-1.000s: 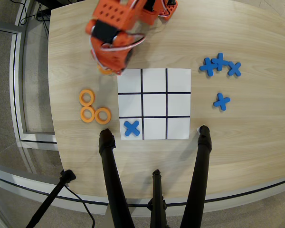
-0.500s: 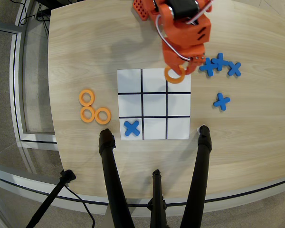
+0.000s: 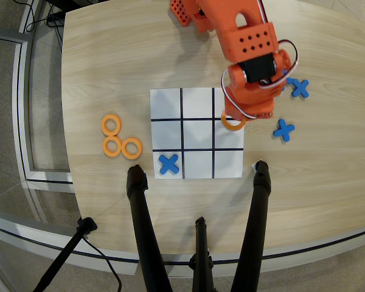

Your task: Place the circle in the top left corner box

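Note:
My orange gripper (image 3: 235,119) is shut on the circle (image 3: 231,127), a flat orange ring whose lower arc shows under the jaws. It hangs over the right column of the black-lined paper grid (image 3: 198,134), at the line between the upper and middle cells. In the overhead view the top left corner box (image 3: 166,103) is bare white, and so is the bottom right corner cell (image 3: 228,163). The bottom left cell holds a blue cross (image 3: 168,163). The arm hides most of the top right cell.
Three more orange rings (image 3: 112,146) lie on the wood left of the grid. Blue crosses (image 3: 284,129) lie to the right, one partly under the arm. Black stand legs (image 3: 255,207) rise from the table's near edge.
The gripper has carried the ring from the grid's top left edge across to the right column, then down toward the middle right cell.

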